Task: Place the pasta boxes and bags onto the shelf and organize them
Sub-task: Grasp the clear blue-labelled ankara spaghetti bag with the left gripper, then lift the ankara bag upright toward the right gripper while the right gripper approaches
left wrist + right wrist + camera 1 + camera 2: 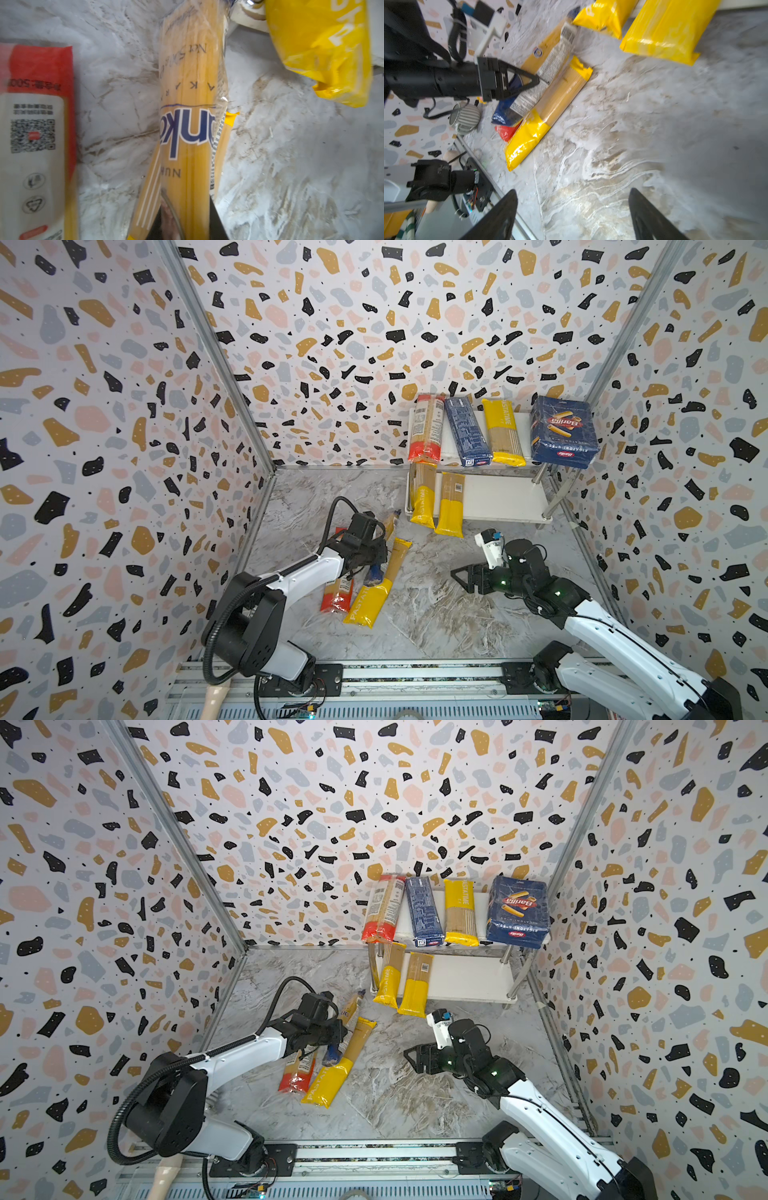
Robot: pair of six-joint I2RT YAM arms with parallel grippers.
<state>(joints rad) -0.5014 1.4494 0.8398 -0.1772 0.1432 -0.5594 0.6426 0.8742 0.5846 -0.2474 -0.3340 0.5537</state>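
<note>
Bags on the tabletop (436, 614): nearest you, three lie bunched together: a red-ended bag (337, 593), a yellow bag (376, 593) and a dark-ended bag (187, 124) between them.
Left gripper (376, 560): clamped tight on the dark-ended bag at mid-length; you cannot tell whether the bag is clear of the tabletop.
Right gripper (460, 578): jaws spread wide with nothing between them, over bare tabletop, apart from the bags.
Shelf (498, 497), lower board: outer lower bag (423, 502) and inner lower bag (451, 506) sit side by side, both overhanging the front edge.
Shelf, upper board: upper red-ended bag (426, 429), narrow box (467, 431), upper yellow bag (503, 433) and wide box (563, 431) lie in a row.
Progress: you have both boxes and four bags shelved; three bags remain, and the overhanging pair probably needs pushing back.
</note>
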